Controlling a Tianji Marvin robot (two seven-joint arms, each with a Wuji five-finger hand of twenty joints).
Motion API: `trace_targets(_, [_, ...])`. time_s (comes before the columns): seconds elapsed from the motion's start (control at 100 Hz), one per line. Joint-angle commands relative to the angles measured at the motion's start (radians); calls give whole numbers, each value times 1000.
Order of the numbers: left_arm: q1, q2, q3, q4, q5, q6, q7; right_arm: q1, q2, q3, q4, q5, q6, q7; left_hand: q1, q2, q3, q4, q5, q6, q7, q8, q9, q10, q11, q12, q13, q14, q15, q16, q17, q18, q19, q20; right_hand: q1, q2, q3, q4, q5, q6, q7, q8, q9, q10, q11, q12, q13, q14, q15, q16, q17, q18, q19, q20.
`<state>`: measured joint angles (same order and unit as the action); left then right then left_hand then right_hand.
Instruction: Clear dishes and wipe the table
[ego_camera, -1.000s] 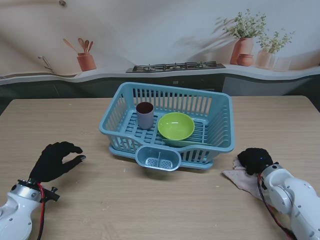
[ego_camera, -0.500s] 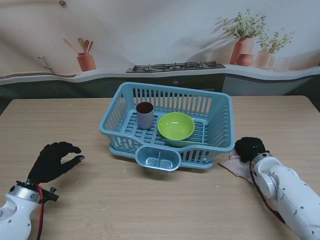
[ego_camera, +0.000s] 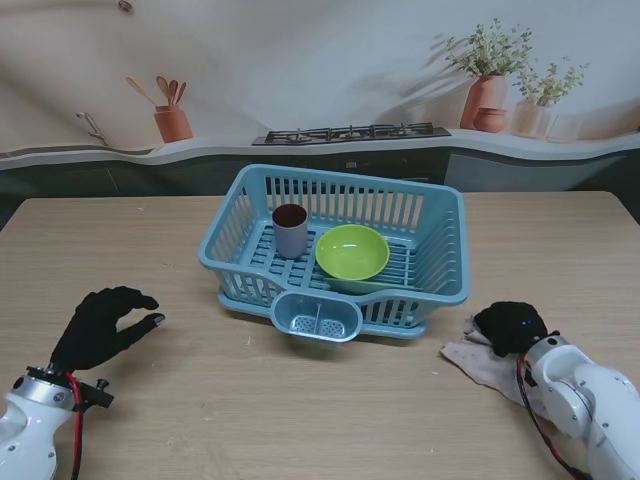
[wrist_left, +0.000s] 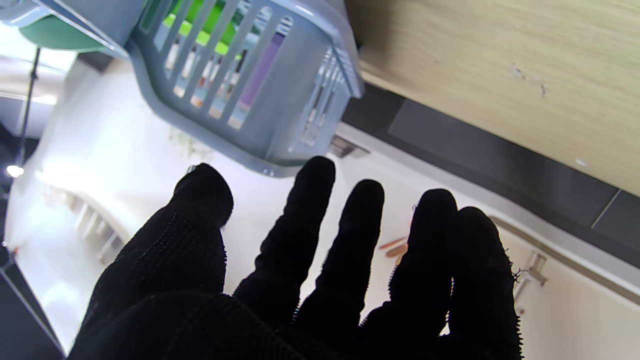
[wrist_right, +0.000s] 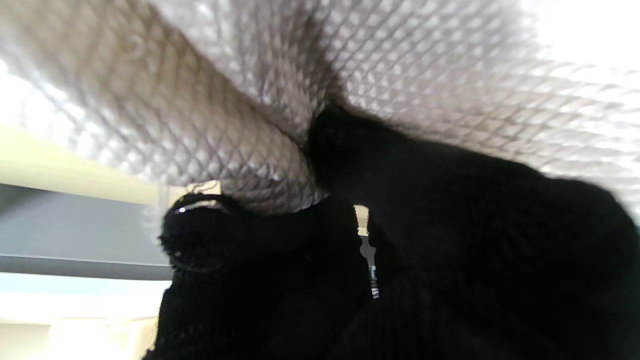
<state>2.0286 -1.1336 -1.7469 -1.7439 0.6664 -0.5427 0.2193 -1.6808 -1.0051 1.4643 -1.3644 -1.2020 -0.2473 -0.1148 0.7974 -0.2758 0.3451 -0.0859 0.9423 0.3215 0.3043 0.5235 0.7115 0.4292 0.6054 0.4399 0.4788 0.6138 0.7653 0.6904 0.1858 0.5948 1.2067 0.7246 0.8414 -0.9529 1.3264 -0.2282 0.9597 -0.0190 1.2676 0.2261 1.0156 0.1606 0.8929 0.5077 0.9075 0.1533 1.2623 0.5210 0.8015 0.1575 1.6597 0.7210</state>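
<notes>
Right hand (ego_camera: 511, 327) is clamped down on the beige cloth (ego_camera: 482, 361), bunching it near the bench's (ego_camera: 300, 410) right edge, just off the front right corner of the blue dish rack (ego_camera: 440, 262). Rack sits mid-bench with the green bowl (ego_camera: 352, 251) and brownish cup (ego_camera: 290, 230) inside. Left hand (ego_camera: 100, 325) is hanging loose, fingers spread, grasping nothing, by the left edge.

Painted kitchen backdrop (ego_camera: 330, 60) behind wooden table (ego_camera: 250, 400); even light.
</notes>
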Motion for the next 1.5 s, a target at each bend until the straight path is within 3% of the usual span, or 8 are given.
trace_targets(0.0, [8,-5,-2,-6,5,-6,-5,-60,2,4,9,-6,-17,33,14,33,-9,29,33,15,-14,4,-14,31,-7,-18,-17,33,-9,-8,-12,-10,-24,-22,-6,47,-7,-30,51,16,-118,-74,24,8,-15,-19,38,31,15,-8,0,-53,3,8])
trace_targets(0.2, [18,-6,-7,-13,-4,-7,-9,-163,-6,92,-81,5,-57,69,8,33,-9,28,32,16,-14,3,-12,33,-8,-19,-15,34,-10,-8,-13,-7,-25,-27,-5,48,-8,-30,49,19,-118,-72,21,10,-11,-19,36,31,19,-13,-3,-49,3,6])
trace_targets(0.38, [36,-2,-14,-32,-26,8,-47,-180,-8,107,-103,9,-75,82,1,38,-16,27,30,18,-15,2,-15,32,-12,-21,-19,34,-12,-8,-15,-7,-21,-27,-5,48,-8,-30,49,19,-119,-72,21,10,-10,-20,36,33,21,-16,-3,-48,4,5])
trace_targets(0.57, [47,2,-16,-46,-41,28,-79,-107,-10,47,-46,33,-8,68,1,39,-22,28,28,20,-15,2,-19,33,-15,-22,-24,35,-17,-8,-19,-5,-23,-30,-5,45,-5,-29,50,20,-118,-70,23,11,-9,-21,38,34,22,-19,-2,-46,5,3])
trace_targets(1.16, [53,5,-24,-49,-52,39,-104,291,12,-284,271,30,183,5,0,40,-33,29,28,23,-18,-3,-20,34,-20,-25,-29,35,-23,-9,-25,-9,-28,-38,-6,43,-4,-29,51,14,-117,-68,25,6,-11,-22,38,33,23,-22,-2,-47,3,1])
trace_targets(1.32, [51,3,-25,-44,-50,32,-94,307,16,-300,281,31,172,22,-2,41,-36,29,27,19,-18,-3,-20,32,-20,-25,-29,35,-22,-8,-26,-10,-29,-40,-6,41,-4,-29,53,12,-116,-67,26,4,-10,-22,38,33,22,-22,-2,-47,2,1])
trace_targets(1.49, [51,2,-27,-41,-46,26,-84,226,12,-232,230,30,146,21,-1,43,-39,30,27,19,-16,-2,-19,33,-19,-25,-28,34,-22,-8,-27,-11,-29,-41,-5,40,-2,-29,52,14,-115,-67,25,7,-11,-22,38,32,22,-23,-6,-45,-1,0])
